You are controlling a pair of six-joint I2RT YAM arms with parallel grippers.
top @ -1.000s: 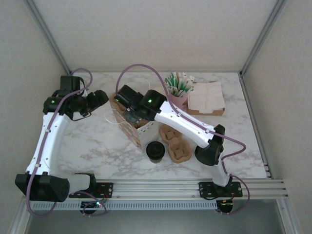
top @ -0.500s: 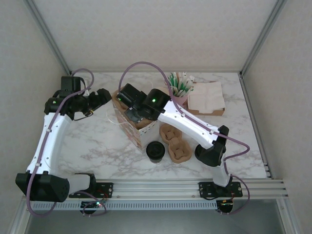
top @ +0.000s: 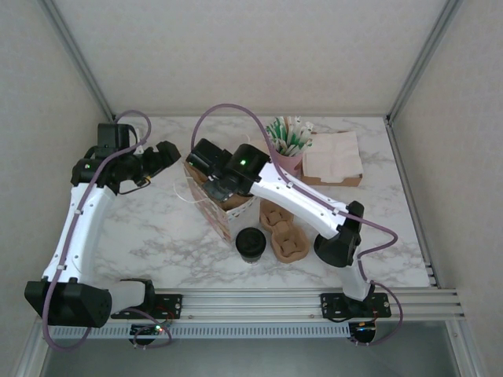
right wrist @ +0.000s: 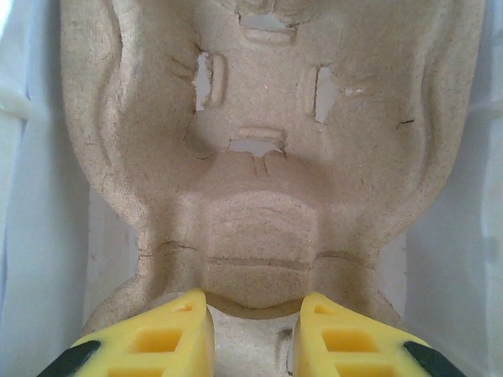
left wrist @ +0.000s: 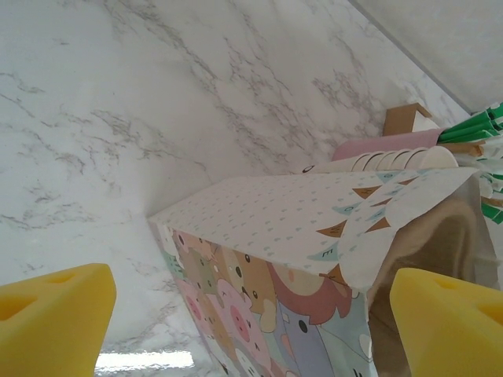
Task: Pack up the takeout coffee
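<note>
Right gripper (right wrist: 251, 308): we see the jaws nearly together, empty over the middle of a pulp carrier (right wrist: 251, 157). The carrier faces the wrist camera flat on, with the white inner walls of the bag (right wrist: 35, 204) on both sides of it. From above, the right gripper (top: 217, 185) is down in the open mouth of the bag (top: 229, 218), and its arm reaches in from the bag's right.

Left gripper (left wrist: 251, 308): jaws wide apart, nothing between them. We see it hovering just off the bag's (left wrist: 259, 212) left side. From above, the left gripper (top: 166, 152) is at the bag's far-left corner, apart from it.

The coffee (top: 251, 243), black lid on, stands upright on the table (top: 149, 228) just beside the bag's near-right corner, outside the bag. A second carrier (top: 284, 234) lies right of the bag, next to the coffee. A pink cup (top: 288, 161) of sticks stands behind and right of the bag, and a napkin box (top: 333, 161) is further right. We also see paper cups (left wrist: 385, 161) past the bag's far edge.
</note>
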